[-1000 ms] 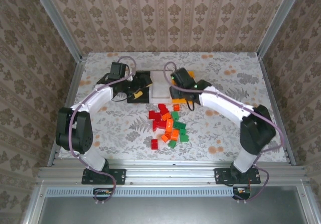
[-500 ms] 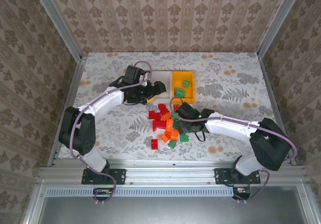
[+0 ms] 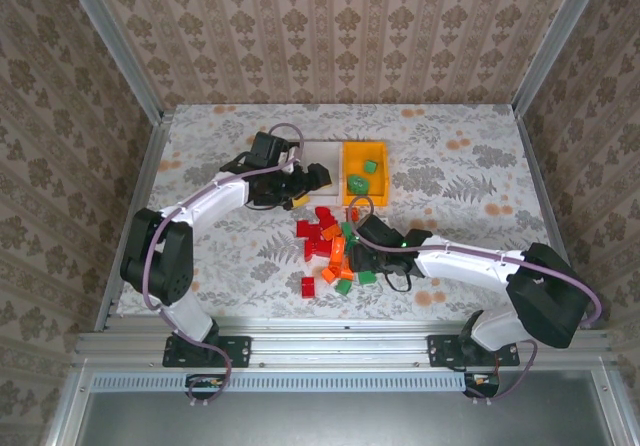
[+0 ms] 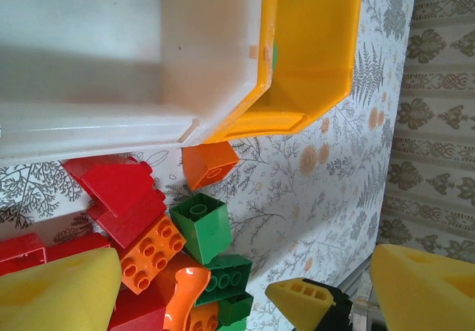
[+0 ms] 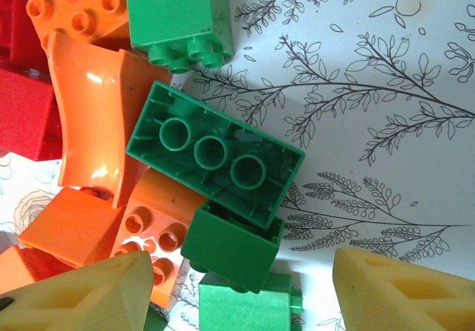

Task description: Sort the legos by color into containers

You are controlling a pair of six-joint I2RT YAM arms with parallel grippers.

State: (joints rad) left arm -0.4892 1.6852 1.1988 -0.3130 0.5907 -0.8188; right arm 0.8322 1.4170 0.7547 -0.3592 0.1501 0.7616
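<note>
I fear the open right gripper (image 5: pixel 241 271), straddling the green bricks (image 5: pixel 215 153) at 4 o'clock of the pile (image 3: pixel 325 246), may also catch an orange brick (image 5: pixel 89 123), while the left gripper (image 3: pixel 305 181) hangs open and empty near the yellow bin (image 3: pixel 365 145) at 12 o'clock.

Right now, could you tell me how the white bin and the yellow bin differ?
The white bin is white, its visible interior bare; the yellow bin is yellow-orange and holds green bricks. The white bin sits left of the yellow bin. Both are open-topped, rectangular, alike in size.
</note>
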